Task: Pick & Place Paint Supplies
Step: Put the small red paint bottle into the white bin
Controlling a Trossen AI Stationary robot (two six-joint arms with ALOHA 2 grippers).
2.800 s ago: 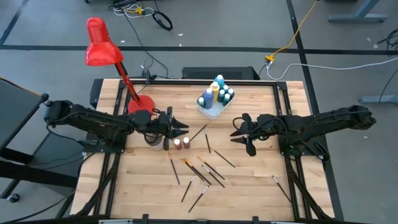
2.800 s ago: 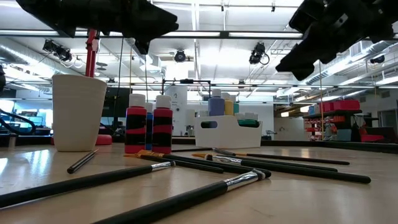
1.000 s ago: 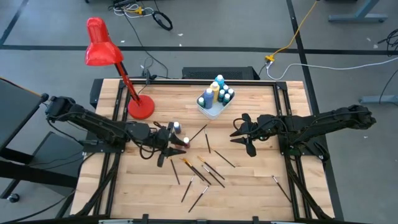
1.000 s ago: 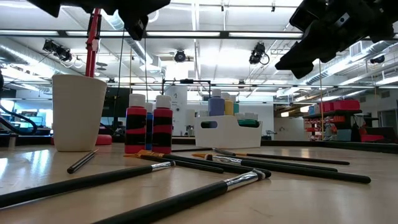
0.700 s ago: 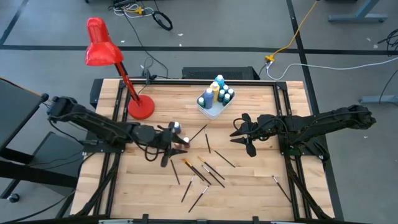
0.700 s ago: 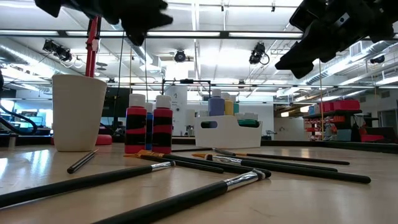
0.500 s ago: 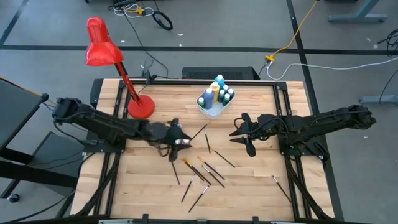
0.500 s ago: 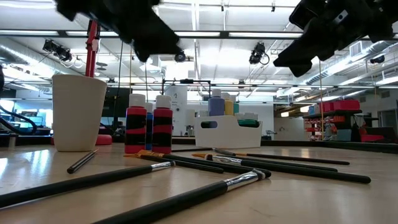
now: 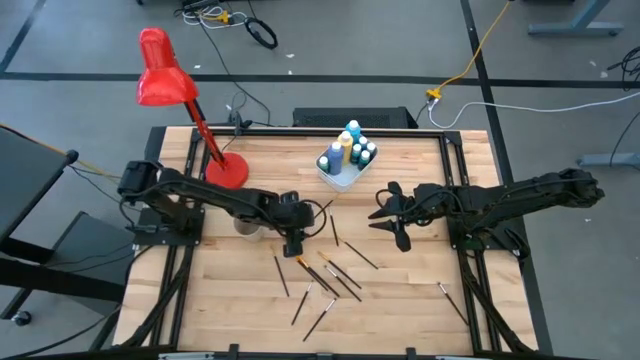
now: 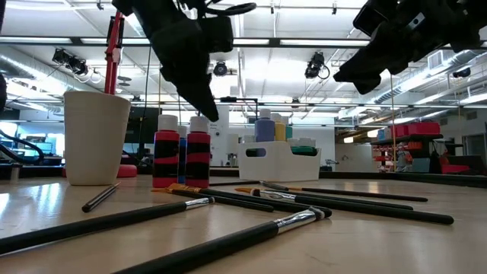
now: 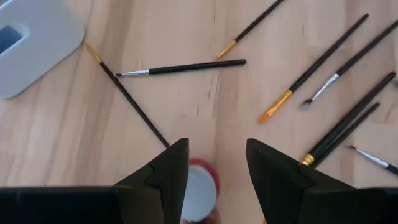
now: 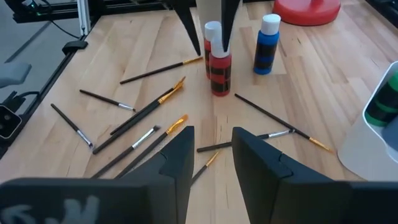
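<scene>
Left gripper (image 11: 214,163) poised directly above a red-brown paint bottle (image 11: 198,191) — fingers (image 11: 168,171) spread apart, straddling its white cap, not clenched on it. In the right wrist view, 2 dark fingers descending around the nearer of 2 red-brown bottles (image 12: 219,68), with a blue bottle (image 12: 266,45) just beside. Compared with the frame half a second before, left arm reached further toward the desk (image 9: 400,300) centre and lowered over the bottles. Right gripper (image 9: 385,215) hovering over bare wood right of centre, fingers (image 12: 174,155) parted, holding nothing, unmoved. Paintbrushes (image 9: 325,275) scattered on the desk front; more bottles standing in the white tray (image 9: 330,172); beige cup (image 10: 95,137) beside the 2 bottles.
</scene>
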